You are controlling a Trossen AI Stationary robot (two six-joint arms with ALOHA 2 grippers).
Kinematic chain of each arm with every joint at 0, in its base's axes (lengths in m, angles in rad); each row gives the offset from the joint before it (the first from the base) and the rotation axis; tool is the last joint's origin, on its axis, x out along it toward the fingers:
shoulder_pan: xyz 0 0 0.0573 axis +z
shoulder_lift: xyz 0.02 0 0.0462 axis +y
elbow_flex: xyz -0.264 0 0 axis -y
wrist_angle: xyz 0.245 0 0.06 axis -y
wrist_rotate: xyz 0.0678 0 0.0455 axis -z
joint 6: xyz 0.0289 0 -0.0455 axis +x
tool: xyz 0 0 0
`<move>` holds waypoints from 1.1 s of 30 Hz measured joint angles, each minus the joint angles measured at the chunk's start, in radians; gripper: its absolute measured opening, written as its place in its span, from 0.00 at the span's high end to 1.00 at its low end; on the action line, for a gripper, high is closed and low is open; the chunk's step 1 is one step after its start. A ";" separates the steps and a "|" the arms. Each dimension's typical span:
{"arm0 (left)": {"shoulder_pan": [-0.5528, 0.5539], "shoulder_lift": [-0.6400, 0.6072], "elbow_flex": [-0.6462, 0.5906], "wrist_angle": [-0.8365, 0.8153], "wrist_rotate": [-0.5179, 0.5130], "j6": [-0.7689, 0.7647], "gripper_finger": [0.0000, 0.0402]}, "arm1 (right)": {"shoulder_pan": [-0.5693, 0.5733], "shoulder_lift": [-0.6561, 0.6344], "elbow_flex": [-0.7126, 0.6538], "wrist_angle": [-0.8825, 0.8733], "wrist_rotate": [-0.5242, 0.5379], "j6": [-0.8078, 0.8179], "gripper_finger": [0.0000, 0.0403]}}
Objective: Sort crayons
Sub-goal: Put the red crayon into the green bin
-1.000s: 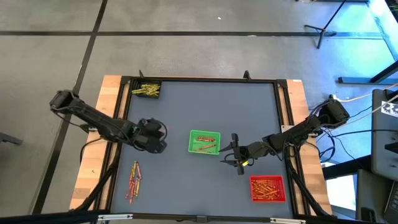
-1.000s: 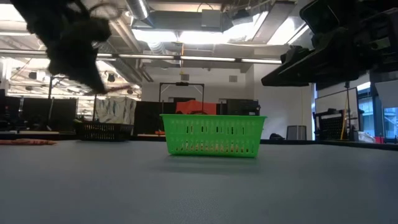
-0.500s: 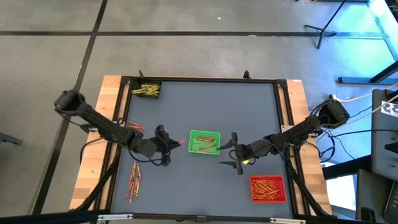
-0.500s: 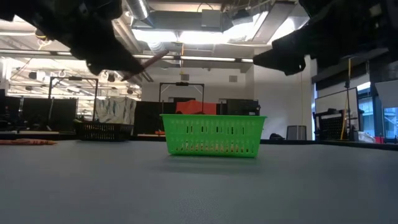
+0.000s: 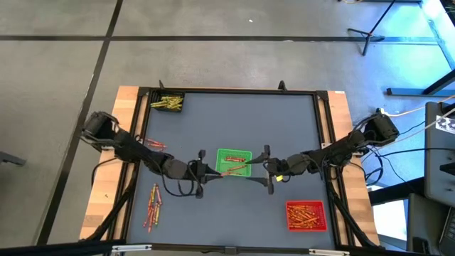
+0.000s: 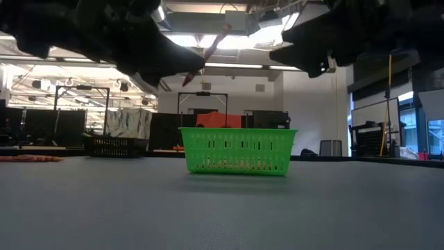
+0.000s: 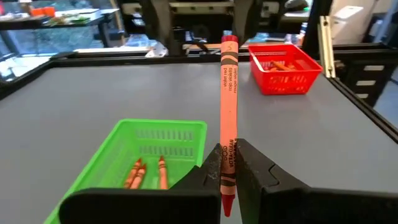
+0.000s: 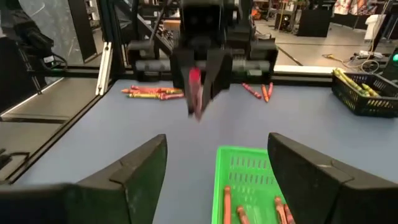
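Note:
My left gripper (image 5: 204, 171) is shut on a red-orange crayon (image 7: 227, 106) at the left edge of the green tray (image 5: 234, 162), above the table. That tray holds a few orange crayons (image 7: 148, 172). At the tray's right side my right gripper (image 5: 267, 169) hangs open with nothing between its fingers (image 8: 134, 174). It faces the left gripper (image 8: 202, 62) across the tray (image 8: 249, 180). In the low view the crayon (image 6: 206, 55) slants up above the tray (image 6: 237, 149). My left gripper pinches the crayon between its two fingers near the pointed end (image 7: 226, 177). The fingers reach almost level from the table's left. The crayon sticks out ahead of them, slanting upward toward the green tray, lifted clear of table and tray.
A red tray (image 5: 306, 215) full of crayons stands at the near right. A dark tray (image 5: 168, 102) with yellow-green crayons stands at the far left corner. Loose crayons (image 5: 153, 206) lie in a row at the near left, a few more (image 5: 153, 144) beside the left arm.
My left gripper has travelled toward the table's right, up to the green tray, rising a little. It has turned from pointing down to nearly level. The crayon has stayed shut in it and now juts toward the tray.

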 joint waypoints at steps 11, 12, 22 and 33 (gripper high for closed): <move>0.010 0.074 0.000 0.109 0.073 0.042 0.98 | 0.001 0.110 0.109 -0.007 -0.019 -0.008 0.34; 0.010 0.074 0.000 0.108 0.074 0.042 0.98 | 0.000 0.136 0.133 -0.007 -0.018 -0.012 0.34; -0.013 0.074 0.001 0.121 0.075 0.073 0.98 | -0.006 0.265 0.297 -0.019 -0.026 -0.074 0.34; -0.015 0.074 0.001 0.132 0.048 0.076 0.98 | -0.006 0.275 0.337 -0.035 -0.114 -0.115 0.57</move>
